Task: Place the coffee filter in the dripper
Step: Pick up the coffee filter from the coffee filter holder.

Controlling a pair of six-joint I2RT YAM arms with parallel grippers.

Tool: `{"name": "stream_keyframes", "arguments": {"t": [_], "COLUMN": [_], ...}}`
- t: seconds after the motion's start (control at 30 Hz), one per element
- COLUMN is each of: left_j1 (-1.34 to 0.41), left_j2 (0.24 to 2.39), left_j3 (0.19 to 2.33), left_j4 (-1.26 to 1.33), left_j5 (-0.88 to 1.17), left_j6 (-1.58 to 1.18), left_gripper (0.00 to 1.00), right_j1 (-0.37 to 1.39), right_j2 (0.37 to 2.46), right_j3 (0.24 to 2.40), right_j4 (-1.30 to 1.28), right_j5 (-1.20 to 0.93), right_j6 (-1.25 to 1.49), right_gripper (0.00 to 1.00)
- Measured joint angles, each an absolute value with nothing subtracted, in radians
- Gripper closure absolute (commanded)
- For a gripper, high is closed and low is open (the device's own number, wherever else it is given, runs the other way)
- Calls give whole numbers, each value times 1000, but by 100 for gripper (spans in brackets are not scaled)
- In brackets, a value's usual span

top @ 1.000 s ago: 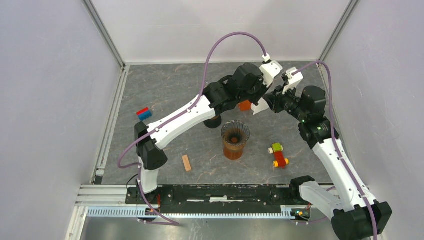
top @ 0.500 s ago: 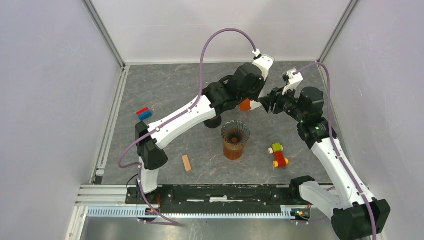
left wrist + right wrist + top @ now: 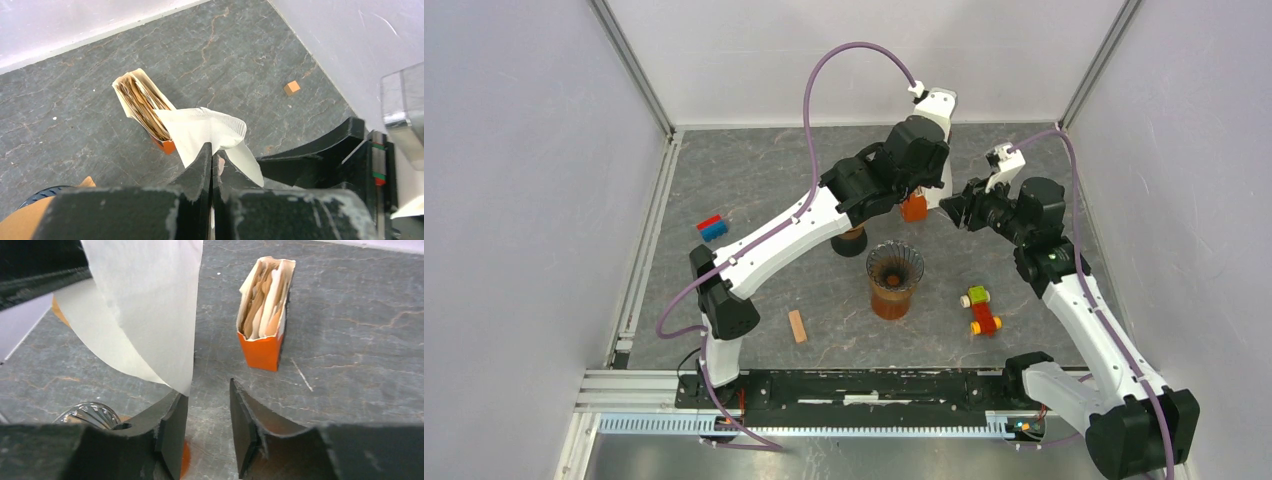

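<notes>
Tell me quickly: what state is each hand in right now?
Left hand: closed, pinching the white coffee filter.
Right hand: open, gripping nothing; the filter's edge hangs beside it.

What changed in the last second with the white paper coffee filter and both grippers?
The left gripper, shut on the white paper coffee filter, moved toward the back wall and slightly left, carrying it along. The right gripper opened, apparently releasing the filter, which now hangs beside one finger. The ribbed glass dripper and orange filter box stayed put.
</notes>
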State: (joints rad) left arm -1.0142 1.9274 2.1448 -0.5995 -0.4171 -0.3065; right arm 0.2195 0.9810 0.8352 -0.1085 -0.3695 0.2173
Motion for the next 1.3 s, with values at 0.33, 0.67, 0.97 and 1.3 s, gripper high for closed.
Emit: {"name": "stream_keyframes", "arguments": {"t": [0.33, 0.67, 0.97, 1.3], "left_j1": [-1015, -1018, -1018, -1019], "left_j2": [1927, 1927, 1924, 1913], "left_j3": [2151, 2112, 2056, 1992], "left_j4": [-603, -604, -566, -492], "left_j5": [-422, -419, -416, -380], "left_j6": [-319, -327, -303, -90], "left_gripper": [98, 98, 83, 49], "right_j1": [216, 208, 208, 254], "right_j2": [991, 989, 976, 957], "right_j3": [817, 817, 851, 900], "right_j4": [-42, -28, -89, -163], "right_j5": [-455, -470, -423, -394], "right_j6": [265, 258, 155, 27], "right_gripper": [74, 90, 100, 100]}}
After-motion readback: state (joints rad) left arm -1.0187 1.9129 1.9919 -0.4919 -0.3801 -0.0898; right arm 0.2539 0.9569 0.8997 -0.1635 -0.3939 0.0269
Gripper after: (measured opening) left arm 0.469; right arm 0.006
